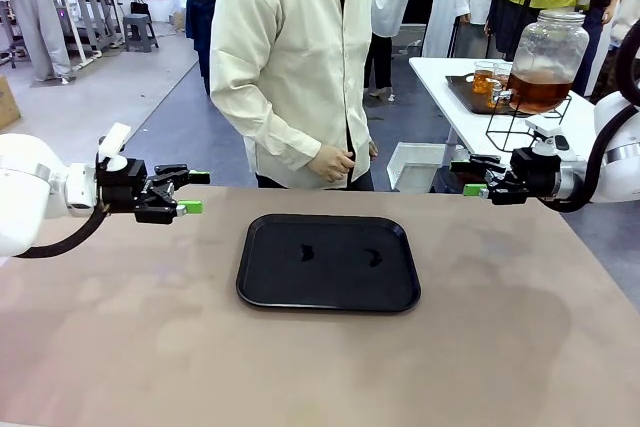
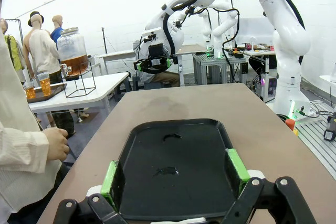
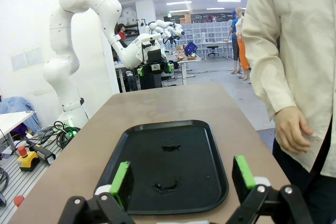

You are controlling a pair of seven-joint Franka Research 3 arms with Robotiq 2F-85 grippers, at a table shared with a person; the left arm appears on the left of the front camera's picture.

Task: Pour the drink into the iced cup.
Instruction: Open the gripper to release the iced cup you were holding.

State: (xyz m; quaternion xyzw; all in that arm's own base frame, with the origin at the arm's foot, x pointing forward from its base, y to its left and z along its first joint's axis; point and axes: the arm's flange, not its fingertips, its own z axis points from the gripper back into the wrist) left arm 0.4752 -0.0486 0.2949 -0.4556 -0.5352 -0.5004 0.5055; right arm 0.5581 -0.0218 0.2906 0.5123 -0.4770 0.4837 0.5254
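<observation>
Front view puts the drink [image 1: 538, 93] in a lidded glass jar [image 1: 547, 52] on a side table [image 1: 440, 77] behind the right gripper [image 1: 478, 176] — heavy, fragile, best worked by its tap. Left gripper [image 1: 192, 192] and right both gape, holding nothing. Brown table [image 1: 520, 347] carries a black tray [image 1: 270, 297], slightly wet; a person [image 1: 295, 57] waits opposite in a busy lab.
</observation>
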